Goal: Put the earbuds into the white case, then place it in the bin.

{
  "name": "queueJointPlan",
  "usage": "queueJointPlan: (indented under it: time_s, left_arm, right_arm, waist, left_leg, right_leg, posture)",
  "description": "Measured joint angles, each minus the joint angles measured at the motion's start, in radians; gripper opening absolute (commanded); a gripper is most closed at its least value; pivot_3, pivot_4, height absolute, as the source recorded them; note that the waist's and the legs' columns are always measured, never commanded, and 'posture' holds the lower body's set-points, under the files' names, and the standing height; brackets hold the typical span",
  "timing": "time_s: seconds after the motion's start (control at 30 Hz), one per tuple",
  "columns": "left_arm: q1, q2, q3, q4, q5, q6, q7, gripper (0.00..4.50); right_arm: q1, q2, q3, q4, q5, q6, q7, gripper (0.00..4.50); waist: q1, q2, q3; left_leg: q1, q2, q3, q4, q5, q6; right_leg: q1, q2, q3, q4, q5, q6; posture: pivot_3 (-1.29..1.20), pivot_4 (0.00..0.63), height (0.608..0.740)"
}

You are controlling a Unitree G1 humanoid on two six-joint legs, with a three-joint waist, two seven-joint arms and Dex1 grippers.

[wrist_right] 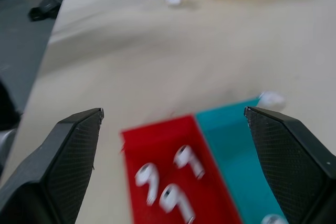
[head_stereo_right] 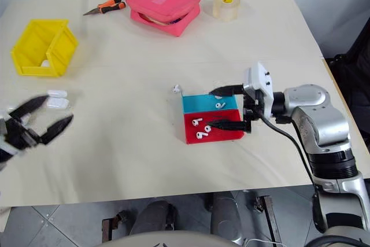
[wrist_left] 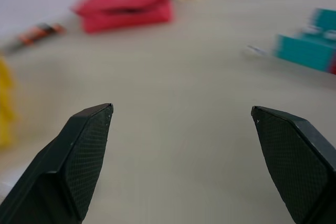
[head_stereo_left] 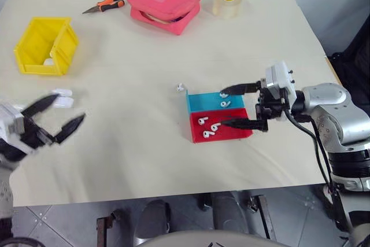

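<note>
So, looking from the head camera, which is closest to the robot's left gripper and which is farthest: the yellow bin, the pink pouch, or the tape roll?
From the left gripper, jaws open at the table's near left:
1. Yellow bin, nearest, just beyond it on the left side.
2. Pink pouch, at the far edge, near the middle.
3. Tape roll, farthest, at the far edge, right of the pouch.

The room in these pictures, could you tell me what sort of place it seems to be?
Probably a lab or workshop test bench: a cloth-covered table laid out with sorting trays, a yellow bin, pliers and a tape roll.
</note>
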Motion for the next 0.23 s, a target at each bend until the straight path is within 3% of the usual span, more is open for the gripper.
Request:
queueJointPlan:
  time_s: [0.23]
  left_arm:
    - [-0.005, -0.003, 0.063, 0.015, 0.000, -0.018, -0.060, 4.48]
  right_arm:
    - [0.037, -0.049, 0.000, 0.038, -0.016, -0.044, 0.094, 4.50]
  waist:
    - [0.002, 0.000, 0.000]
  left_leg:
    - [0.000, 0.000, 0.001, -0.001, 0.000, 0.000]
  right_leg:
    - [0.001, 0.000, 0.001, 0.001, 0.000, -0.001]
  posture:
    - [0.00, 0.150, 0.740]
